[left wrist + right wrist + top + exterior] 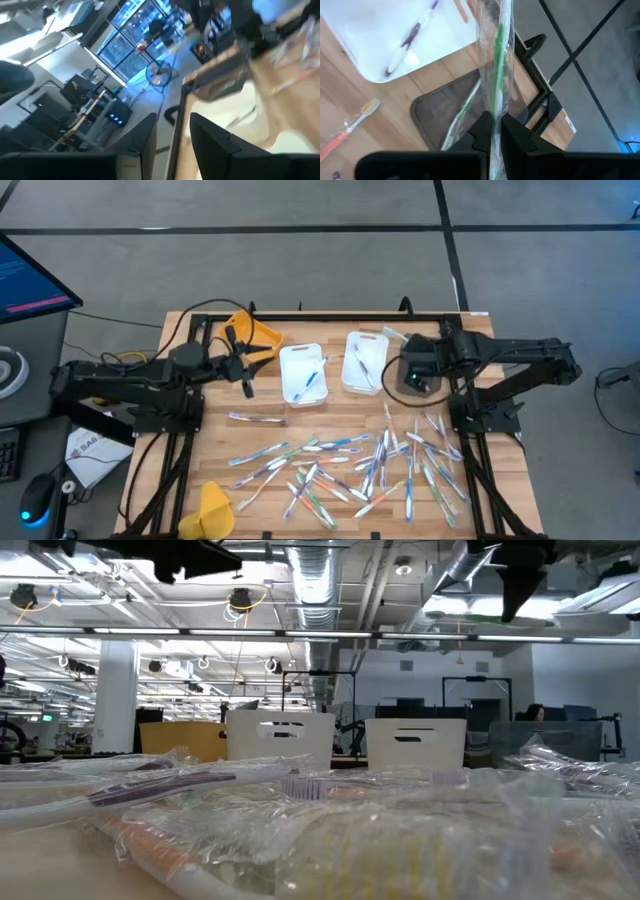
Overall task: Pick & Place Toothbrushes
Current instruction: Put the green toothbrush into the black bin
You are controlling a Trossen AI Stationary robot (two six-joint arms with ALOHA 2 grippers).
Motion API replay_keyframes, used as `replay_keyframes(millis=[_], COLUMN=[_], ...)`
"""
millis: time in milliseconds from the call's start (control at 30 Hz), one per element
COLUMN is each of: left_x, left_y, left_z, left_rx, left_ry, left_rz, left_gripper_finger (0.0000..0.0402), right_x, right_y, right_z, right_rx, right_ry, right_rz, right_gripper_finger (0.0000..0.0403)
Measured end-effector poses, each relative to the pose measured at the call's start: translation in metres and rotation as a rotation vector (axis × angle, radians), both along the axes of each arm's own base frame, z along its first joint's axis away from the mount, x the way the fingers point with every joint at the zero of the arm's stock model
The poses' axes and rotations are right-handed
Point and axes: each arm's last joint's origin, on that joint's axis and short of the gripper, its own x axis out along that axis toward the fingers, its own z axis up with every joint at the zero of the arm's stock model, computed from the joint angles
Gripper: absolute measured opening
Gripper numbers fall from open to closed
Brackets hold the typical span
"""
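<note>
From above, the right gripper (412,372) sits over the table's far right, beside the right white tray (364,362), while the left gripper (243,362) hangs between the yellow tray (256,336) and the left white tray (302,373), its fingers parted with nothing seen between them. Loose toothbrushes (345,465) are scattered across the near half of the wooden table (215,442), and one lies in each white tray. At table height, wrapped toothbrushes (190,784) fill the foreground, both white trays stand behind, and an open office with ceiling ducts lies beyond. The left wrist view is blurred, showing windows and a fan. The right wrist view shows the fingers clamped on a green toothbrush in clear wrap (496,65) above a dark tray (452,112).
</note>
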Motion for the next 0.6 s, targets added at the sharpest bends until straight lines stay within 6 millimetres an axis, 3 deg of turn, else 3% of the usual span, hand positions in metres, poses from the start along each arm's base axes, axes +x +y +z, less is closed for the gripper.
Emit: replay_keyframes(millis=[200, 600], left_x=[0.007, 0.007], left_y=[0.03, 0.096], left_z=[-0.004, -0.024], left_rx=[0.028, -0.002], left_ry=[0.001, 0.057], left_rz=[0.016, 0.244], left_gripper_finger=[0.0105, 0.0104], right_x=[-0.014, -0.068], right_y=[-0.012, -0.025], right_z=[0.004, -0.017], right_rx=[-0.023, -0.029], right_ry=[-0.021, -0.03], right_rz=[-0.047, -0.157], right_gripper_finger=[0.0019, 0.0021])
